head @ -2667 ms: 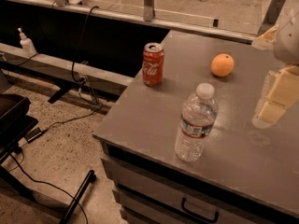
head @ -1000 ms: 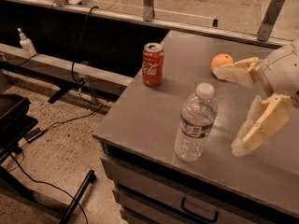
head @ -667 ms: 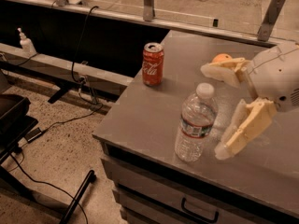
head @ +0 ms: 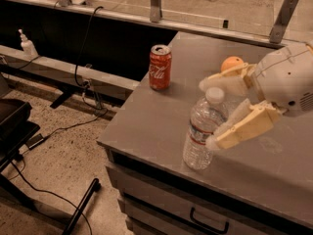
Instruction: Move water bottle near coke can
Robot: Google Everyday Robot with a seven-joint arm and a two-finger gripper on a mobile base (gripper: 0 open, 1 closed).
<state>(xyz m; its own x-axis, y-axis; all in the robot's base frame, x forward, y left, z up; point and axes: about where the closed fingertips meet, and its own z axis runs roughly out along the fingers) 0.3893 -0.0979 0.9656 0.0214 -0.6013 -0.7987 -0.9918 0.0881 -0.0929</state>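
A clear ribbed plastic water bottle (head: 201,131) with a white cap and a dark label band stands upright near the front edge of the grey flat-topped desk (head: 146,124), right of the frame's centre. The red aluminium coke can (head: 160,67) with white script and a silver top stands upright further back and to the left, close to the desk's left edge and well apart from the bottle.

The robot's white, rounded arm reaches in from the right edge of the frame. Its cream-coloured tool (head: 208,114) sits at the bottle's upper half, jaws spread wide. One of the fingers (head: 222,84) runs behind the cap, and the other crosses in front of the bottle's right side at label height. The bottle stands between them, and the tool has not closed on it. Whether either finger touches the plastic cannot be told.

A round orange fruit (head: 232,62) rests on the desk behind the upper finger, partly hidden by it. A drawer with a dark handle (head: 209,224) shows below the desk's front edge. At the upper left a small white pump bottle (head: 27,44) stands on a ledge, and black cables (head: 58,129) trail over the speckled floor (head: 73,165).
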